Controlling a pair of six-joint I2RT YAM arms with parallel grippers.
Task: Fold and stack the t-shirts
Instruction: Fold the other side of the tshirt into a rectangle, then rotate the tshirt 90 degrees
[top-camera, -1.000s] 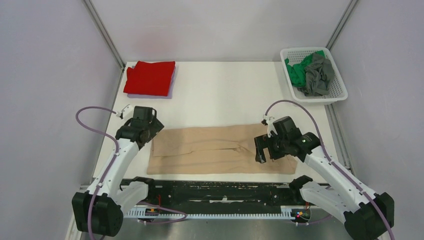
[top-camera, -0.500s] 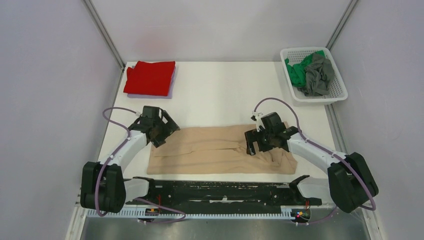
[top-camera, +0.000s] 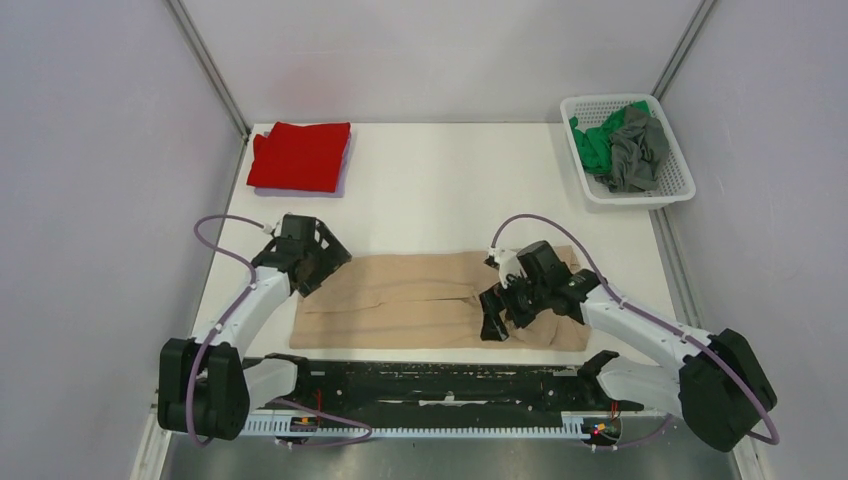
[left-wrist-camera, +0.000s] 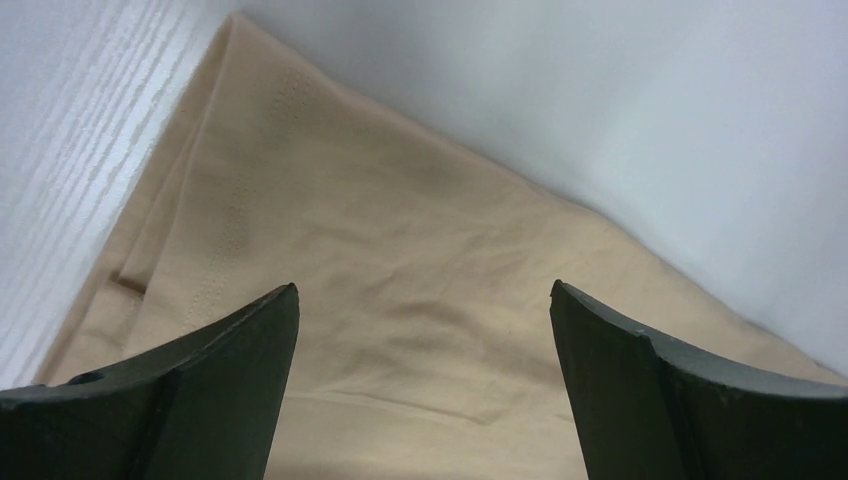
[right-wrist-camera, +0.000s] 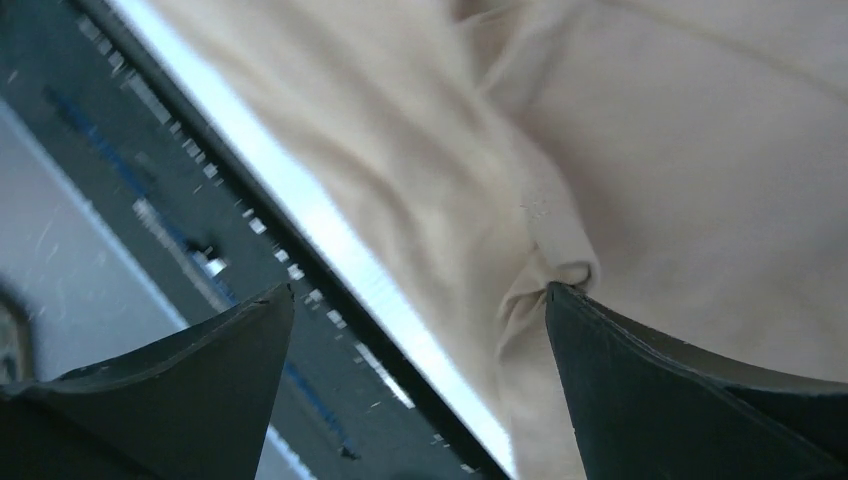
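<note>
**Hovering open-jawed over the beige shirt (top-camera: 430, 300)**

The beige shirt lies flat as a long folded band. A crease runs along its length, and a small bunched fold sits near its right end.

The left gripper (top-camera: 322, 272) hangs over the shirt's far left corner. In the left wrist view its fingers (left-wrist-camera: 200, 400) stand wide apart, with nothing between them and only tan cloth below.

The right gripper (top-camera: 498, 322) is over the shirt's near edge, toward its right end. In the right wrist view its jaws gape just as wide and hold nothing, and the bunched fold shows close to one finger. Whether either gripper's tips touch the cloth, I cannot tell.

A black rail (top-camera: 440, 380) runs just on the near side of the beige shirt. Well beyond the shirt's far left corner lies a red shirt (top-camera: 300, 156), folded into a neat square. Well beyond its far right corner stands a white basket (top-camera: 672, 190), which holds a green shirt (top-camera: 592, 145) and a grey shirt (top-camera: 637, 150) crumpled together. The shirts and basket rest on a white table (top-camera: 440, 190).
</note>
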